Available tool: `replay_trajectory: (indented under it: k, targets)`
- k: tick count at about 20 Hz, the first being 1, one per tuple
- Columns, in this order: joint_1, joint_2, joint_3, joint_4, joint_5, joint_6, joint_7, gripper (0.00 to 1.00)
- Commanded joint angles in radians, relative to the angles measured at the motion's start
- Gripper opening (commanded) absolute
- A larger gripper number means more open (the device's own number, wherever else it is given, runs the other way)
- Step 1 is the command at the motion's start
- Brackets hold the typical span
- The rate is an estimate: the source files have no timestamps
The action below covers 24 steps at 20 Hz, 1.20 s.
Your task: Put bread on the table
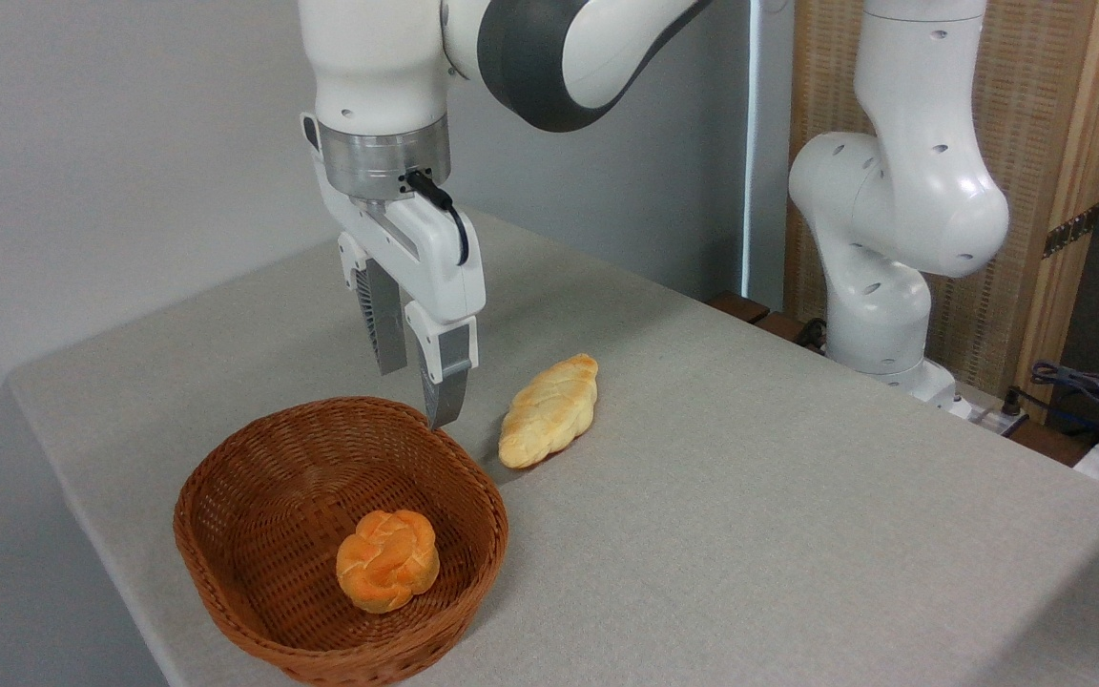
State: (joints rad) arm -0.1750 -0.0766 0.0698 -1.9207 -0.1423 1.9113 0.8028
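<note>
The bread (pixel 387 571), a small round orange bun with a twisted top, lies inside the brown wicker basket (pixel 225 496) near its front right. My gripper (pixel 416 396) hangs open above the basket's far rim, fingers pointing down with nothing between them. It is well above and behind the bread. The grey-beige table (pixel 750 496) carries the basket at its left front corner.
A longer pale-yellow braided loaf (pixel 549 410) lies on the table just right of the gripper and behind the basket. The arm's white base (pixel 883 315) stands at the table's far right edge. Cables (pixel 1084 391) lie beyond it.
</note>
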Motion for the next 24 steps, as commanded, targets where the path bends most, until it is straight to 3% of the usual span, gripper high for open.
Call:
replay_trajectory:
  k: [1, 18, 24]
  targets:
    - [-0.003, -0.003, 0.005, 0.006, 0.013, -0.001, -0.014, 1.0]
    - [-0.001, -0.008, 0.008, 0.002, 0.015, 0.002, -0.007, 1.0]
    - [0.005, -0.002, 0.031, -0.004, 0.043, 0.071, -0.005, 1.0]
